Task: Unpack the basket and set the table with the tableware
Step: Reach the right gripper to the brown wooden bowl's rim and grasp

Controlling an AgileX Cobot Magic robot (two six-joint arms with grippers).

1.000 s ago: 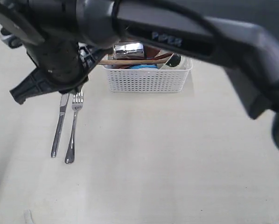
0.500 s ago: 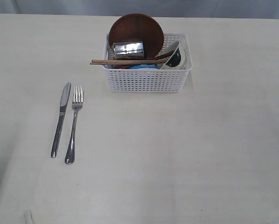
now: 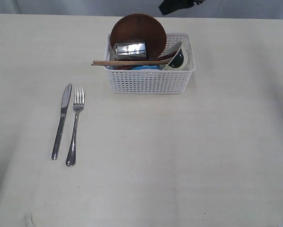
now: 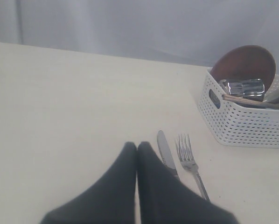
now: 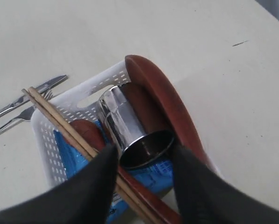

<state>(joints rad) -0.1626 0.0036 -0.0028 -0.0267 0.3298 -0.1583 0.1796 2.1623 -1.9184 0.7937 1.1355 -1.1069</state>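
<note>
**Basket Unpacking: Cup Pick Pending**

The table [image 3: 203,156] carries the basket [image 3: 151,80] at far centre. Inside, the plate [image 3: 137,29] stands on edge against the far wall. It props the cup [image 3: 130,49], which lies on its side in front of it. The chopsticks [image 3: 132,62] rest across the contents and overhang the left rim (a blue packet [image 5: 72,161] lies beneath). The knife [image 3: 61,122] and fork [image 3: 75,126] lie parallel, near-left of the basket, as a place setting. The right gripper [image 5: 144,151] hangs over the basket with jaws partly open, lined up on the cup, probably for a grasp. The left gripper [image 4: 137,145] is closed on nothing, well above the table, short of the knife.
</note>
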